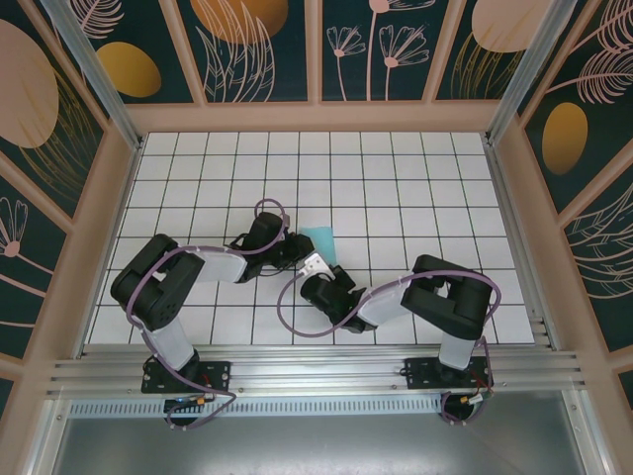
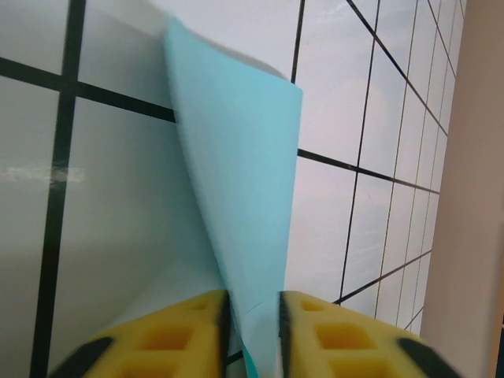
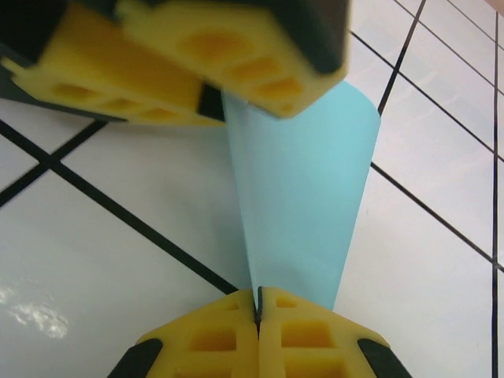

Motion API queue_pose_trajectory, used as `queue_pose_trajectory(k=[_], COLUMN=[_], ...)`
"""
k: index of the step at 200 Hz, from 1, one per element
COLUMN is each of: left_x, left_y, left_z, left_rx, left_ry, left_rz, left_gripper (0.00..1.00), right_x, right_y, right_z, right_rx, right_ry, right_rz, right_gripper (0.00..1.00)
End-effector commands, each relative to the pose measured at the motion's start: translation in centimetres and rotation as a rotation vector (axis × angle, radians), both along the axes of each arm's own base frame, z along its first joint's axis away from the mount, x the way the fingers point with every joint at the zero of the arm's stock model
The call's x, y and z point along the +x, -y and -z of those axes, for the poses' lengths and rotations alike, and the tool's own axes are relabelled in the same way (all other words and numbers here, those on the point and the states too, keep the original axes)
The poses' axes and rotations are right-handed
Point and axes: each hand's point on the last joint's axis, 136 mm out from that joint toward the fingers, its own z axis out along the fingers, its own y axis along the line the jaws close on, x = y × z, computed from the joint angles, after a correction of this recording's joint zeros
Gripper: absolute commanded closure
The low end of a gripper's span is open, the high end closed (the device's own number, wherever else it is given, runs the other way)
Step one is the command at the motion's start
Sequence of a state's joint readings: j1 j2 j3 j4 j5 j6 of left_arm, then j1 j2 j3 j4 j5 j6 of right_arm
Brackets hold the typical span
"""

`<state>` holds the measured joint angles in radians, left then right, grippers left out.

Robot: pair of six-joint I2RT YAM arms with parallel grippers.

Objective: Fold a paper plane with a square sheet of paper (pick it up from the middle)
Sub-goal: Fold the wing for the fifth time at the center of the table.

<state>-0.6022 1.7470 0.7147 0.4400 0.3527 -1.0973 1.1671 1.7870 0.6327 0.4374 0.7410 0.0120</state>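
Near the middle of the table (image 1: 415, 168), the sheet of paper (image 1: 321, 239) sits between the left gripper (image 2: 252, 331), on its left, and the right gripper (image 3: 258, 315), at its near edge.

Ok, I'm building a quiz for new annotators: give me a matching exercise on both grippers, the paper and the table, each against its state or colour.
1 left gripper
2 right gripper
3 sheet of paper
4 table

A white with a black grid
B jaws shut on the paper
C light cyan, curved
D jaws apart, paper between them

Pairs: 1-D, 2-B, 3-C, 4-A
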Motion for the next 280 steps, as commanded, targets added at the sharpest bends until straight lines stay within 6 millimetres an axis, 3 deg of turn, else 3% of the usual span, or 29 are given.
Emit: queue_pose_trajectory(k=[1, 10, 27, 46, 90, 201, 280], left_x=[0.8, 0.9, 1.3, 1.5, 1.2, 0.1, -0.9], left_y=[-0.3, -0.7, -2.1, -4.0, -6.1, -5.8, -4.9], left_z=[-2.4, -2.8, -3.6, -4.8, -6.4, -7.2, -6.7], left_rx=[0.015, 0.034, 0.09, 0.143, 0.193, 0.102, 0.031], left_ry=[0.062, 0.074, 0.113, 0.155, 0.214, 0.236, 0.222], left_rz=[-0.015, -0.028, -0.081, -0.153, -0.213, -0.197, -0.153], left_gripper=[0.61, 0.54, 0.5, 0.36, 0.34, 0.34, 0.34], right_x=[-0.3, -0.4, -0.9, -1.1, -1.9, -2.8, -3.1], right_y=[0.1, 0.1, -0.3, -0.5, -1.6, -1.8, -0.9], right_z=[-0.7, -0.8, -1.2, -1.6, -2.6, -4.3, -3.8], right_rx=[0.061, 0.087, 0.153, 0.201, 0.354, 0.626, 0.881], right_ry=[0.013, 0.003, -0.026, -0.047, -0.127, -0.222, -0.415], right_rz=[0.009, 0.006, -0.017, -0.029, -0.099, -0.159, -0.102], right_gripper=[1.0, 1.0, 1.0, 1.0, 1.0, 1.0, 1.0])
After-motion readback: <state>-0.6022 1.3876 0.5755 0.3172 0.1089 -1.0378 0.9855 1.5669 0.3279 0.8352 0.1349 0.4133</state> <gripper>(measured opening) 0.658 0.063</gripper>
